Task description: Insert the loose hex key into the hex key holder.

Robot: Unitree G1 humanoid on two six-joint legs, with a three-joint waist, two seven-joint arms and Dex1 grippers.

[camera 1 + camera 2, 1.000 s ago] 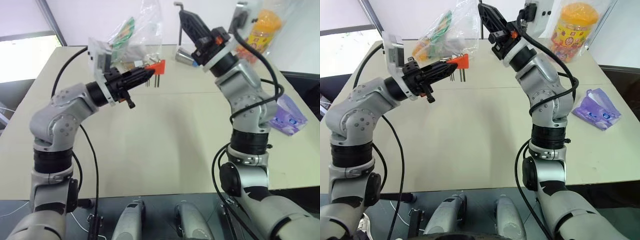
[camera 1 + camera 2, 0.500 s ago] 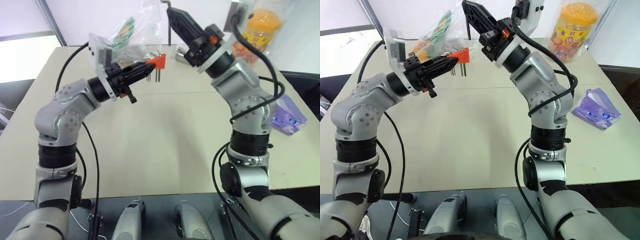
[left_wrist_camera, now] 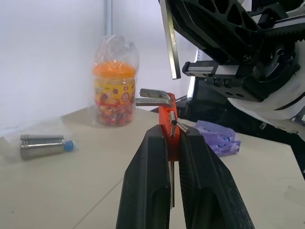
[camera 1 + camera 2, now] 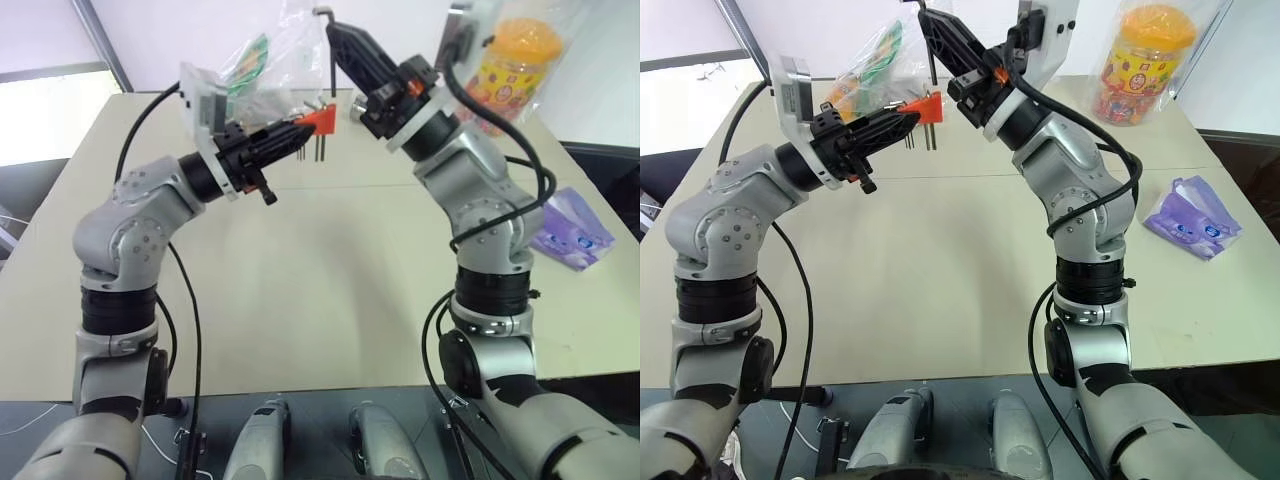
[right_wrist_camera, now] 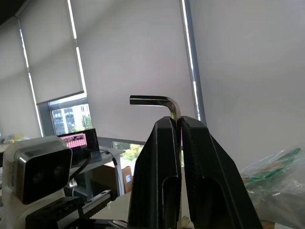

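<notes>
While pinched in right hand [image 4: 345, 45], loose hex key [image 4: 330, 55] hangs above holder [image 4: 318, 120].

Upright loose hex key [image 5: 162, 102] above hex key holder [image 3: 168, 125]

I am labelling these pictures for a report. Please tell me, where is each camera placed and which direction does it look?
Left eye and right eye views: head cameras, looking forward and down at both arms over the table.
Left wrist view: looks along the left gripper, shut on the hex key holder.
Right wrist view: looks upward along the right gripper, shut on the loose hex key, toward window blinds.
Shared: holder and key appear in the head and left wrist views.
</notes>
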